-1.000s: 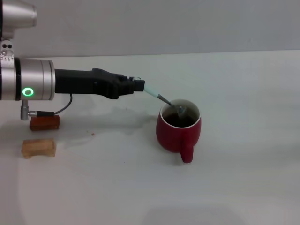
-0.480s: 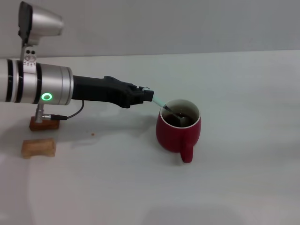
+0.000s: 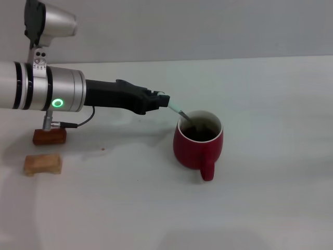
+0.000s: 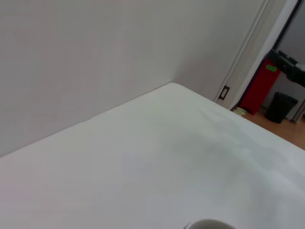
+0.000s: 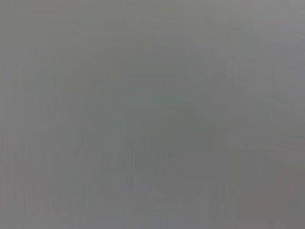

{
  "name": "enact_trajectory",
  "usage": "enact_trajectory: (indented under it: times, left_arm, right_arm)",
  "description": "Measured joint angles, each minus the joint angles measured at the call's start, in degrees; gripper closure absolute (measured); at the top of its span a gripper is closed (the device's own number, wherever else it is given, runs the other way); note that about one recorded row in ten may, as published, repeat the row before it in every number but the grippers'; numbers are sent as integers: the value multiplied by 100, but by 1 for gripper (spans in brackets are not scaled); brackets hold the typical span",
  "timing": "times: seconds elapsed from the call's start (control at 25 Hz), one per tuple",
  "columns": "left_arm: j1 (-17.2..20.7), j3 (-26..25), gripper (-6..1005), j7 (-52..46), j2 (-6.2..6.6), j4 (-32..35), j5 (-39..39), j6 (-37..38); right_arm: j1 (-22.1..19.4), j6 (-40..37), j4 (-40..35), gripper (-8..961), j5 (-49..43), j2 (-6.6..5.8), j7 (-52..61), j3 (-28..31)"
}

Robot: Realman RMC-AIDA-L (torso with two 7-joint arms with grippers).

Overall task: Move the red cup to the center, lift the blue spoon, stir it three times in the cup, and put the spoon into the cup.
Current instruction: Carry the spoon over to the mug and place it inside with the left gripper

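Head view alone shows the left gripper (image 3: 165, 101) clamped on the blue spoon (image 3: 179, 113), its bowl dipped in the red cup (image 3: 199, 141) mid-table. The left arm reaches in level from the table's left edge (the left wrist view catches bare table (image 4: 157, 157), a sliver of white rim, the wall and part of the room beyond).

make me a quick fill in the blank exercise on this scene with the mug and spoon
1. The left tool holds the blue spoon by its ____.
2. The spoon's metal end dips inside the red ____.
3. The cup's handle points ____ the robot.
4. Two small wooden blocks lie on the robot's ____ side of the table.

Missing words: handle; cup; toward; left
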Motion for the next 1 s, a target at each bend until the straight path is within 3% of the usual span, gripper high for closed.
enact_trajectory:
  times: [0.28,0.44,1.0]
  left_arm:
    - [180,-18,857,76,69,55,-27,380]
    - [176,22,857,176,3,74,-89,519]
    - [-28,-6,857,314,-31,-5,-102,-51]
  right_arm:
    - [17,34,0,492,0,-7,-1,0]
    - [54,41,6,492,1,-13,-1,0]
    - [52,29,53,491,1,4,-7,0]
